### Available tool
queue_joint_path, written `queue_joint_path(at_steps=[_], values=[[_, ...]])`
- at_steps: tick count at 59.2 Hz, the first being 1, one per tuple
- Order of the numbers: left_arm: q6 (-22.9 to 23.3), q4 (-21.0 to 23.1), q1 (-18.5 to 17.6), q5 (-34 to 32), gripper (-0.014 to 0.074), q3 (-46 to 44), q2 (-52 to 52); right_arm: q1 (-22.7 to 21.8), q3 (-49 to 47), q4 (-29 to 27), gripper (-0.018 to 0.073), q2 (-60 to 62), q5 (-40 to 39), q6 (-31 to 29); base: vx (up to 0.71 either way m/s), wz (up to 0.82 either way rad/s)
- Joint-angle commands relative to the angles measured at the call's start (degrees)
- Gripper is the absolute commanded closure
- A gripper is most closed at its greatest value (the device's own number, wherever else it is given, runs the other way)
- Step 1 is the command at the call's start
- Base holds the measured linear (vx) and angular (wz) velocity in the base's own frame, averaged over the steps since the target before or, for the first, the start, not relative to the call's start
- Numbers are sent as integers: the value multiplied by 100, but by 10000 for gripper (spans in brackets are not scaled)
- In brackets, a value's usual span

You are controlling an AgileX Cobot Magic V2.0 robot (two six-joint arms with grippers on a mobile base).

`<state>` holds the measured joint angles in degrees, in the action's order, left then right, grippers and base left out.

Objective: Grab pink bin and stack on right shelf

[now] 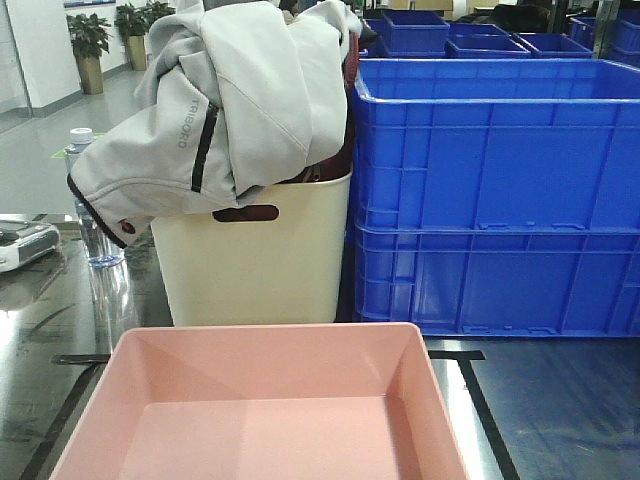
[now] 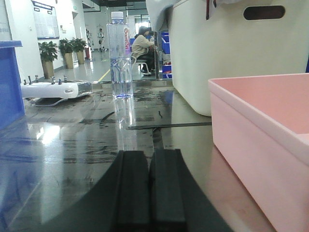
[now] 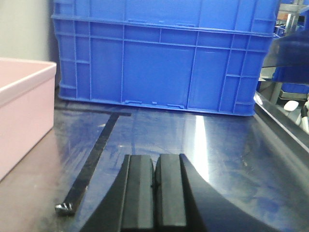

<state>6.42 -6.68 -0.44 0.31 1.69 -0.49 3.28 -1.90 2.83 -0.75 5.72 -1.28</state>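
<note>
The pink bin (image 1: 270,400) stands empty and upright at the near edge of a shiny steel shelf deck (image 1: 560,400) marked with black tape lines (image 1: 482,395). My left gripper (image 2: 150,155) is shut and empty, low over the deck (image 2: 72,145), with the bin's left wall (image 2: 260,130) close on its right and not touching. My right gripper (image 3: 155,160) is also shut and empty, low over the deck (image 3: 222,140). The bin's right wall (image 3: 21,104) lies to its left, beyond a tape strip (image 3: 94,154). Neither gripper shows in the front view.
Behind the bin stand a cream tub (image 1: 255,270) with a grey jacket (image 1: 230,100) draped over it and stacked blue crates (image 1: 495,200). A water bottle (image 2: 119,53), a white device (image 2: 55,89) and another blue crate (image 2: 9,82) sit to the left.
</note>
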Motion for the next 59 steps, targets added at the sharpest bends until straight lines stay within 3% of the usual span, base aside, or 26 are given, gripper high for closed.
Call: queue_joint_path(at_steps=[1, 5, 21, 38, 59], values=[[-6, 61, -7, -478, 602, 81, -107, -147, 179, -360, 568, -7, -1037, 26, 0, 0], [-6, 61, -7, -478, 602, 81, -107, -202, 399, -443, 568, 199, -1333, 26, 0, 0], [-6, 61, -7, -478, 602, 81, -107, -328, 374, -35, 568, 226, -1225, -21, 0, 0], [-6, 61, -7, -478, 602, 81, -107, -52, 374, -39, 568, 226, -1238, -100, 0, 0], [-6, 61, -7, -478, 602, 81, -107, -46, 374, -39, 568, 209, -1220, -100, 0, 0]])
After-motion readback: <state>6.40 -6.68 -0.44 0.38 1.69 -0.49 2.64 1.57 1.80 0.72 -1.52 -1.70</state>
